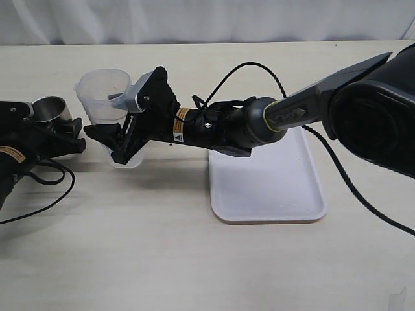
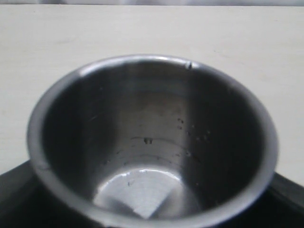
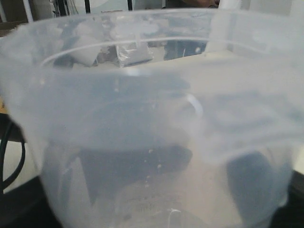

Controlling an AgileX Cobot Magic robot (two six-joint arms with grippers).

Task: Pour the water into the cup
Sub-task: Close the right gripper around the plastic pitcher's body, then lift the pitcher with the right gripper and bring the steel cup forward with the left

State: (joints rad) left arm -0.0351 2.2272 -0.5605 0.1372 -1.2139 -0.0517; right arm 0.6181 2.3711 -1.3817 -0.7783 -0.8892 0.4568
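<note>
- A pale wooden table [image 1: 194,259] is carrying everything.
- A white rectangular tray [image 1: 266,188] is lying flat on it.
- A translucent pitcher [image 1: 104,97] is standing left of the tray.
- A black cable [image 1: 70,191] is trailing farther left of the tray.

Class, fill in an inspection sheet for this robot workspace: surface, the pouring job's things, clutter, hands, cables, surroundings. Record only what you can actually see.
Surface: pale table, matt, no spills seen.
Job's things: steel cup at the left, rim up; translucent plastic pitcher just beside it, upright; cup looks empty, fill level of the pitcher cannot be told.
Clutter: white tray lying flat, right of centre.
Hands: left hand closed on the cup; right hand straddles the pitcher's lower part, grip not confirmed.
Cables: black cable arching over the right arm; black loop lying on the table at the left.
Surroundings: white curtain behind the table; poles and bagged items also seen.
</note>
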